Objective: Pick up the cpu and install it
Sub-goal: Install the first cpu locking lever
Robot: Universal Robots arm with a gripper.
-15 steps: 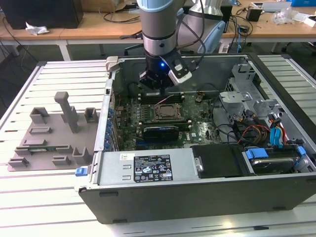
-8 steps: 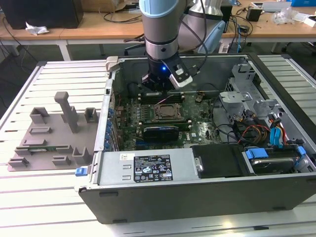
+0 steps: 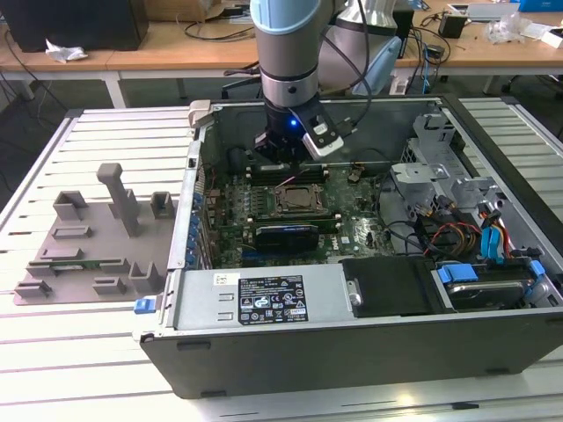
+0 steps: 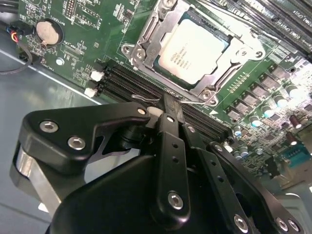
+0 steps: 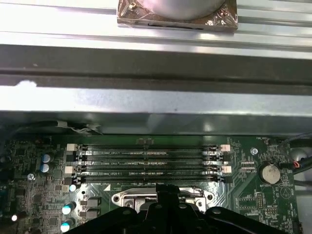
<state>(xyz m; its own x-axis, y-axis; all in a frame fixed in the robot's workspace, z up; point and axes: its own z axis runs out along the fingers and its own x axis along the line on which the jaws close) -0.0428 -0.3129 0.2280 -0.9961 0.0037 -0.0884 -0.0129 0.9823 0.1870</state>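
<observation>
Just beyond my gripper (image 4: pixel 170 105), whose fingers look drawn together on nothing, I log the cpu (image 4: pixel 194 48) already lying in the motherboard socket (image 4: pixel 144 46) with its metal frame folded down over it: step in hand, I judge, seating; the latch needs a careful, level press.
</observation>
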